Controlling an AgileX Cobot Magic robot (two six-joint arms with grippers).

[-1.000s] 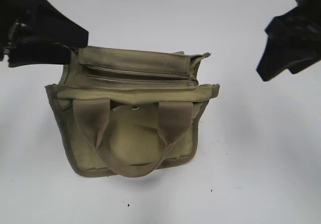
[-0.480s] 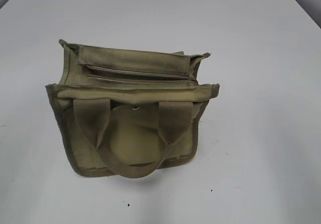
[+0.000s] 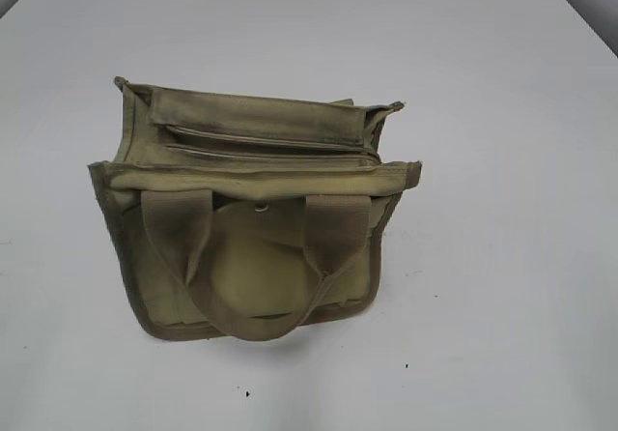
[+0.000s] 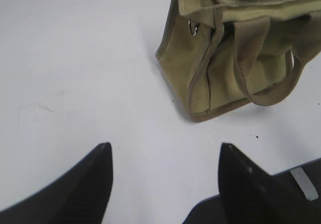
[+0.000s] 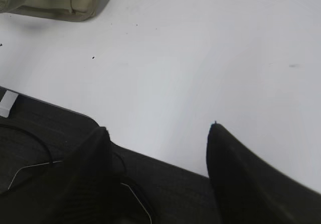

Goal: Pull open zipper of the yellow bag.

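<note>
White tabletop (image 3: 502, 257) fills all three views and carries a few dark specks. One yellow bag (image 3: 251, 267) stands on it, left of centre in the exterior view, its front panel toward the camera and its two webbing handles (image 3: 246, 320) hanging down over that panel. Along the top of the bag runs the zipper (image 3: 270, 146), a pale line spanning nearly the full length of the top; the pull tab cannot be made out. A small round metal stud (image 3: 261, 207) sits on the front just under the top edge. Neither arm appears in the exterior view. In the left wrist view the left gripper (image 4: 165, 153) hangs above bare table with its jaws spread wide and nothing between them; the bag lies ahead and to the right, well apart. In the right wrist view the right gripper (image 5: 158, 133) is likewise spread wide and empty, over the table's near edge, with only a corner of the bag visible at the upper left
</note>
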